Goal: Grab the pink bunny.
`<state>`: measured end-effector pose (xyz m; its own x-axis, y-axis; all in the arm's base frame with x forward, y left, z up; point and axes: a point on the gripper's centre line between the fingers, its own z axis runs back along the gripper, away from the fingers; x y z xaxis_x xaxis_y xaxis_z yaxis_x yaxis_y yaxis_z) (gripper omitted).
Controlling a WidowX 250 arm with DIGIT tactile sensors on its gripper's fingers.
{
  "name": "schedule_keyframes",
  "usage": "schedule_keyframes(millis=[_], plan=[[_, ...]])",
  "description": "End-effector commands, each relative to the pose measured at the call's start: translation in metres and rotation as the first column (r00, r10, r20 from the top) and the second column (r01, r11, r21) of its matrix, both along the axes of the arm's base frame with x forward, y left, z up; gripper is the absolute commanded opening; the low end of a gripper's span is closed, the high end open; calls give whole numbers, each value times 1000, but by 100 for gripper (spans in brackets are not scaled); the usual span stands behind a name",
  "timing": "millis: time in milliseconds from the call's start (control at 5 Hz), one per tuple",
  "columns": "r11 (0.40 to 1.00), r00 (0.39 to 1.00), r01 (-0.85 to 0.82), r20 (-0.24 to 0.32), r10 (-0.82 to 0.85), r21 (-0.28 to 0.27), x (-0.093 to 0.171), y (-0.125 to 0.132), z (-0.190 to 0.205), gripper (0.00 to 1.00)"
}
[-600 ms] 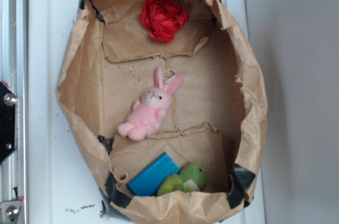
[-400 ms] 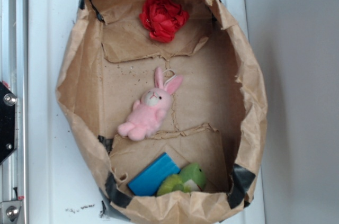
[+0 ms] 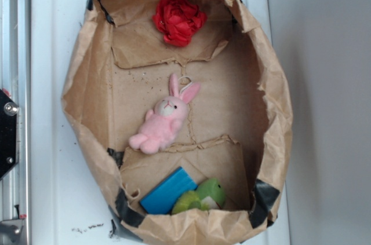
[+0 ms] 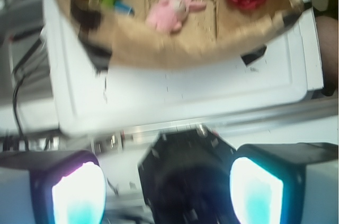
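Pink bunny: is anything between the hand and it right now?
Only the paper bag's near wall. The hand is open, outside the bag, and the pink bunny lies uncovered on the bag floor, apart from the red rose ball and green toy.

A small pink bunny (image 3: 162, 122) with a white face is lying on its back, ears pointing toward the far right.

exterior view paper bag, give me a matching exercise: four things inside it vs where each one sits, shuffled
Things:
1. pink bunny
2. red rose ball
3. blue block
4. green plush toy

Places:
A. bottom edge, right of the blue one
B. top end of the paper bag
C. middle of the floor
D. bottom, left of the green one

Pairs: 1-C, 2-B, 3-D, 4-A
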<state>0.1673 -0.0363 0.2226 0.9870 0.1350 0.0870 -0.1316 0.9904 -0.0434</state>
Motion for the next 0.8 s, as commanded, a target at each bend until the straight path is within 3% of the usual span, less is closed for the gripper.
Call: schedule_keyframes(millis=[0, 200, 400, 600], plan=[[932, 932, -362, -13, 361, -20, 103, 10, -42, 100], [889, 889, -455, 28, 456, -47, 125, 33, -67, 100], [905, 905, -425, 24, 425, -26, 128, 73, -82, 100], [919, 920, -393, 4, 393, -24, 118, 90, -92, 100]])
